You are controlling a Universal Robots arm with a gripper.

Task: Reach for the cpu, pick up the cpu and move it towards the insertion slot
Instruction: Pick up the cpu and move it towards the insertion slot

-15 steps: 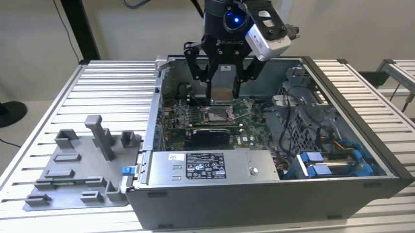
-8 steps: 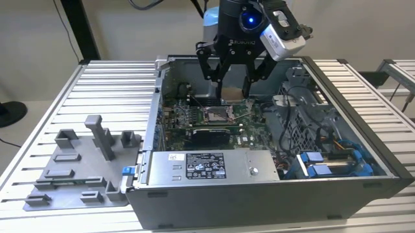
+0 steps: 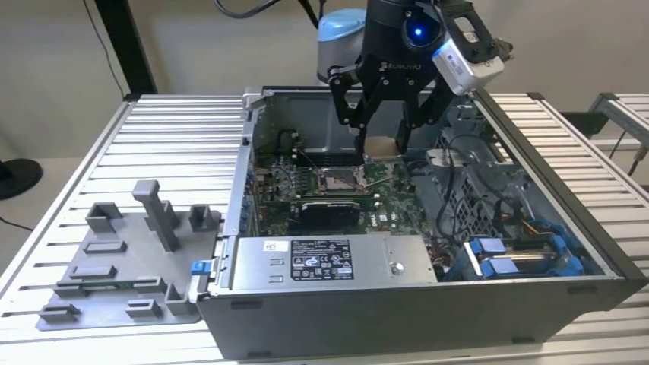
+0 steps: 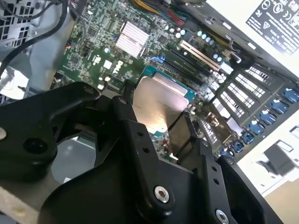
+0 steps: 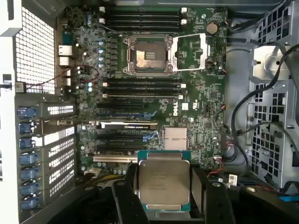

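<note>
First wrist view showed the hand (image 5: 163, 196) gripping the cpu (image 5: 163, 182) flat between its fingers above the circuit board. The insertion slot (image 5: 147, 55) lay well apart from it, straight across the board, with its metal frame open.

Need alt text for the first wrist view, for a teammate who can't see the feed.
The gripper holds the cpu over the green motherboard inside the open computer case. The insertion slot, metal-framed with its lid swung open beside it, lies across the board from the chip, beyond rows of black expansion slots.
</note>
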